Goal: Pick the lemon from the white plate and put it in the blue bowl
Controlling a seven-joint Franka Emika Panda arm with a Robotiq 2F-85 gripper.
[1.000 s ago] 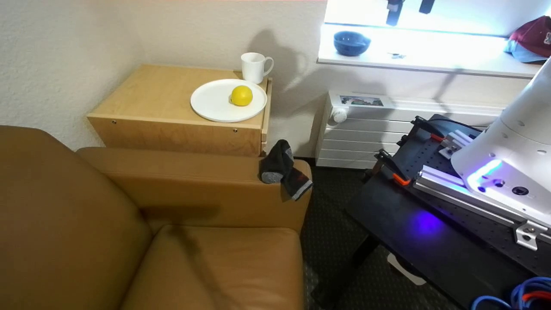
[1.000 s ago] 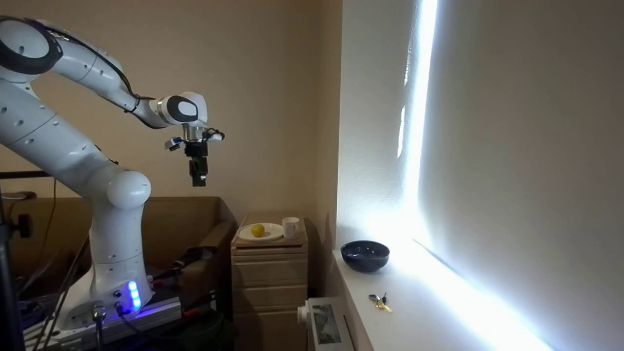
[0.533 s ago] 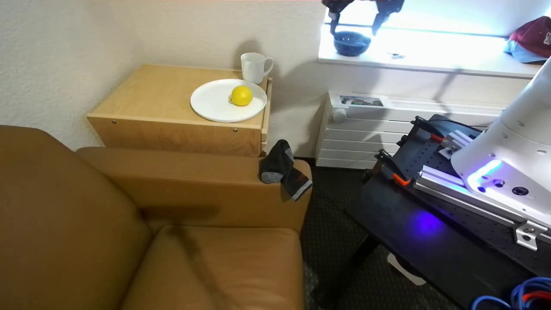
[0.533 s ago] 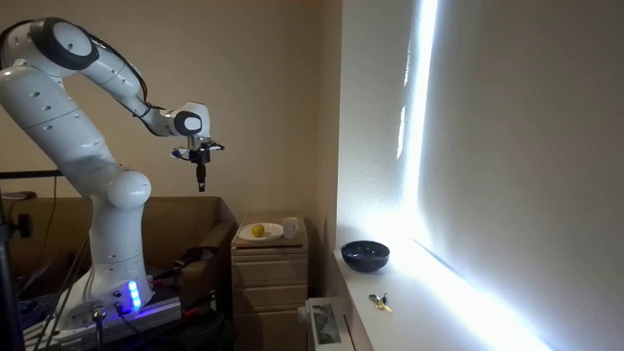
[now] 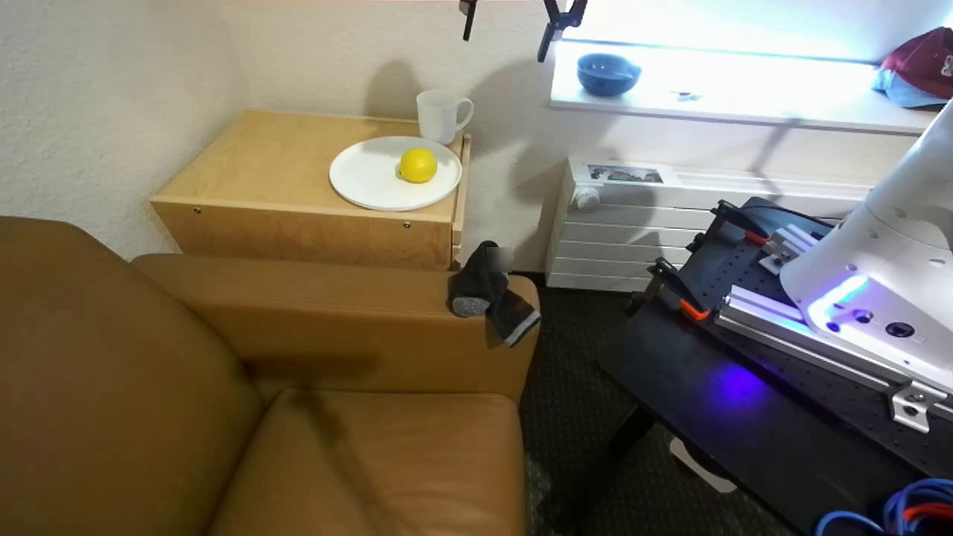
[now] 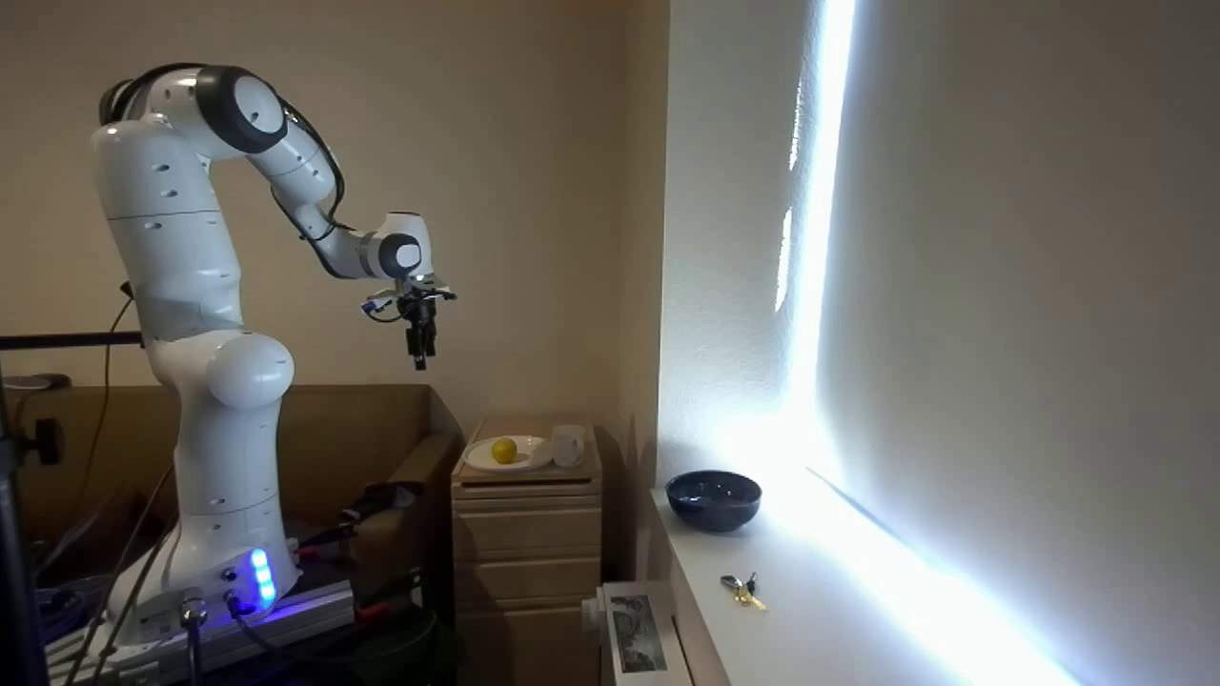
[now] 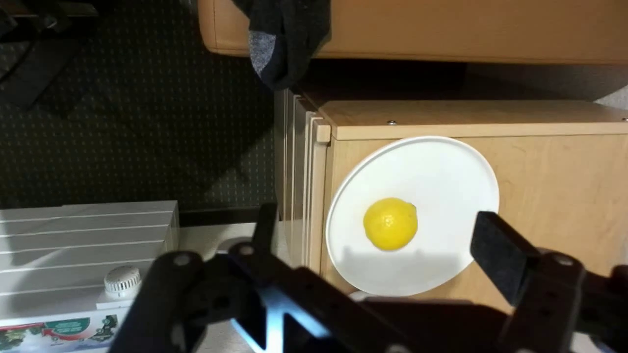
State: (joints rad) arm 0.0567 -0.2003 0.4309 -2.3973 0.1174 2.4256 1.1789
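The yellow lemon [image 5: 418, 165] rests on the white plate [image 5: 357, 175] on top of a wooden cabinet. Both also show in an exterior view, the lemon [image 6: 504, 451] right of centre on the plate [image 6: 532, 454]. In the wrist view the lemon [image 7: 390, 224] lies on the plate [image 7: 441, 181], between and beyond the fingers. My gripper [image 5: 505, 48] is open and empty, high in the air between plate and blue bowl [image 5: 608, 75]. In an exterior view the gripper [image 6: 420, 366] hangs above and left of the plate. The bowl [image 6: 713, 501] stands on the windowsill, out of the wrist view.
A white mug [image 5: 438, 117] stands beside the plate on the cabinet [image 5: 283, 164]. A sofa [image 5: 335, 298] with a dark sock [image 5: 476, 286] on its armrest stands in front. A radiator [image 5: 618, 246] is below the sill. Keys [image 6: 743, 591] and a cap [image 5: 919, 67] lie on the sill.
The gripper has moved away from the windowsill towards the plate's side, leftward in an exterior view, and its fingers have turned. The lemon, plate and bowl have not moved.
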